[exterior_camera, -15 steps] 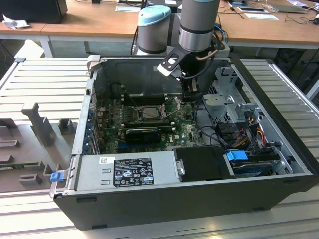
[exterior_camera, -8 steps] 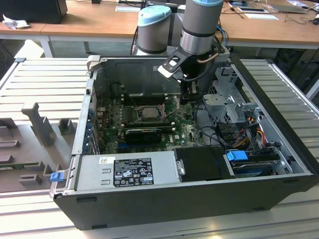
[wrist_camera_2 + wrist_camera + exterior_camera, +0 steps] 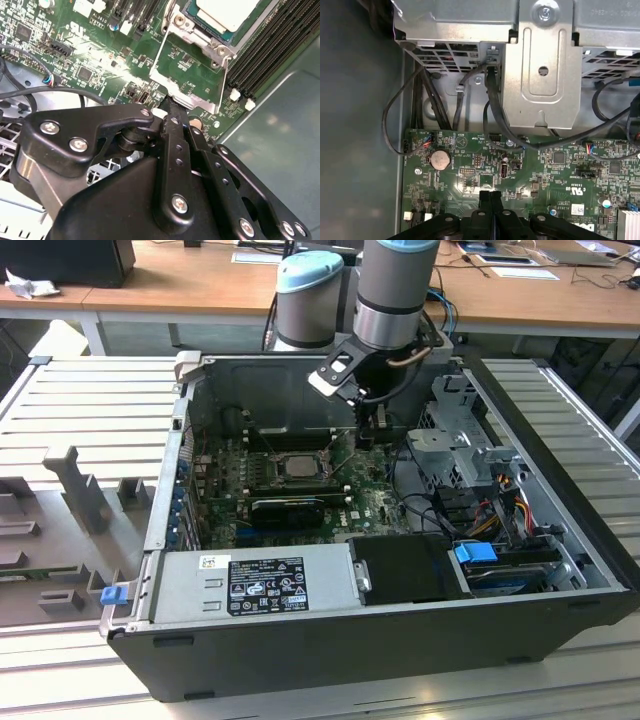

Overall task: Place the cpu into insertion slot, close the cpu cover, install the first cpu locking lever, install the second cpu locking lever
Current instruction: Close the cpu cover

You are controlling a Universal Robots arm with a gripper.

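Matte black gripper (image 3: 169,104) is seen with its fingers pressed together and nothing clamped, tips parked right at the near edge of the thin silver cpu cover (image 3: 192,100). Green board (image 3: 190,75) is visible through its square window. Just past that, the flat beige-topped cpu (image 3: 227,11) is seated in the insertion slot (image 3: 270,470), partly cut off in the second wrist view. Actual contact with the cover can't be confirmed.
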